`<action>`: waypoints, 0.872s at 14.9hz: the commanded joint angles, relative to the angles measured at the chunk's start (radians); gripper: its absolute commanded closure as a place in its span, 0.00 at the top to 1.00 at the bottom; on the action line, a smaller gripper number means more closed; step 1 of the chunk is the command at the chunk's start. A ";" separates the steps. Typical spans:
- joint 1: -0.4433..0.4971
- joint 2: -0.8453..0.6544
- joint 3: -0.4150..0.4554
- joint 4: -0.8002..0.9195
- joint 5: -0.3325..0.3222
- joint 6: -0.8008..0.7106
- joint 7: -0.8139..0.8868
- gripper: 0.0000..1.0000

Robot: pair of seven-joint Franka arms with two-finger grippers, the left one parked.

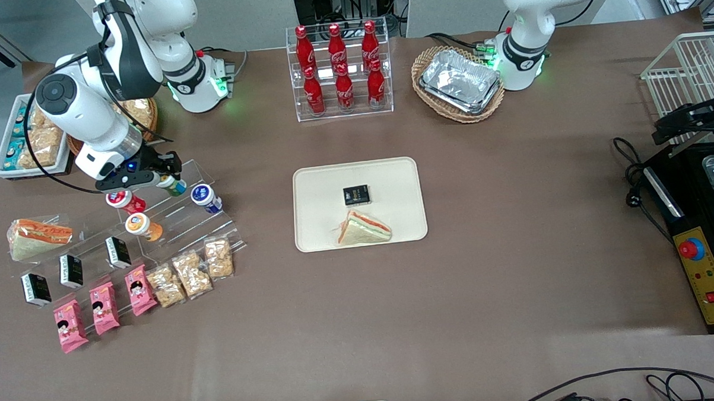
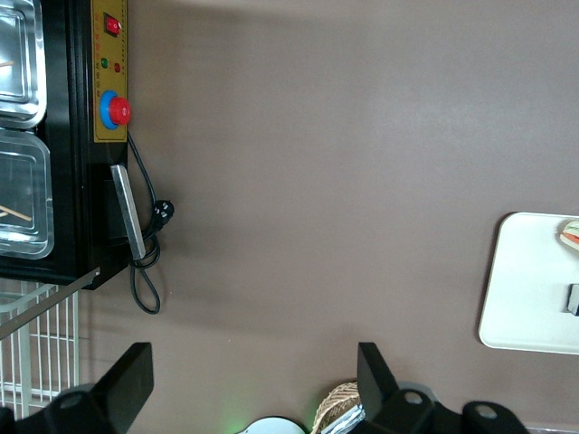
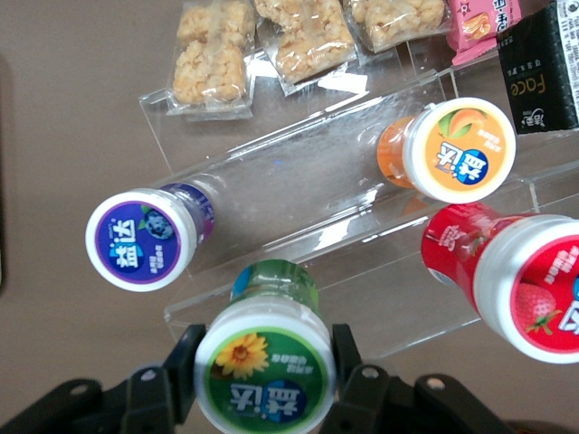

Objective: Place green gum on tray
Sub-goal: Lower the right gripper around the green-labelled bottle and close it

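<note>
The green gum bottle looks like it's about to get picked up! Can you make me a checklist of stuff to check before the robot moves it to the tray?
1. Pincer at the right bottle: ok. Its fingers sit on either side of the green gum, not the blue-lidded bottle or orange-lidded bottle.
2. Firm grip: cannot tell. The fingers flank the lid closely, but contact isn't clear.
3. Neighbours out of the way: ok. The red-lidded bottle stands apart from the fingers.
4. Bottle lifted: not ok. It is at the clear acrylic step stand.
5. Room on the tray: ok. Bare space remains beside the black box and sandwich.
</note>
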 commanded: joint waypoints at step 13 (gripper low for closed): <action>0.000 -0.011 -0.005 0.357 0.003 -0.403 -0.037 0.39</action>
